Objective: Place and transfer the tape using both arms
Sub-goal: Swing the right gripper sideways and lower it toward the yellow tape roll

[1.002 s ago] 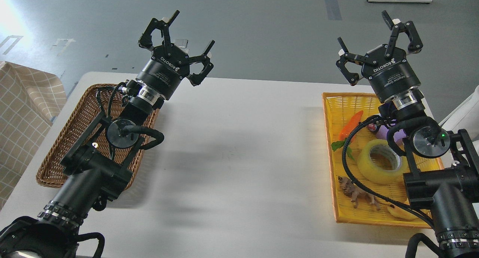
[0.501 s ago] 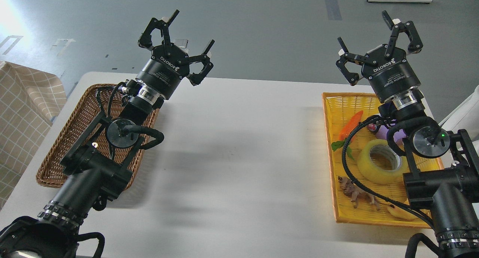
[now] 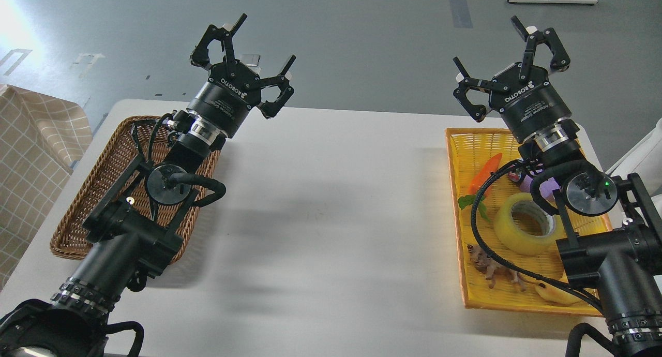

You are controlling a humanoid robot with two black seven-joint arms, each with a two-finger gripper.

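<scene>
The tape [image 3: 523, 223], a wide translucent yellow roll with a grey-white core, lies in the yellow basket [image 3: 456, 227] at the right of the white table, partly behind my right arm's wrist joint. My right gripper [image 3: 496, 49] is open and empty, raised high above the basket's far end, well above and behind the tape. My left gripper [image 3: 248, 49] is open and empty, raised above the far corner of the brown wicker basket [image 3: 98, 191] at the left.
The yellow basket also holds an orange carrot toy [image 3: 485, 172], a purple object [image 3: 530, 183], a small brown animal figure [image 3: 491, 268] and a yellow croissant-shaped toy [image 3: 553, 294]. A checked cloth [image 3: 31, 155] hangs at the far left. The white table [image 3: 331, 207] spans between the baskets.
My right gripper and forearm have shifted slightly left. The left arm and the tape have not moved.
</scene>
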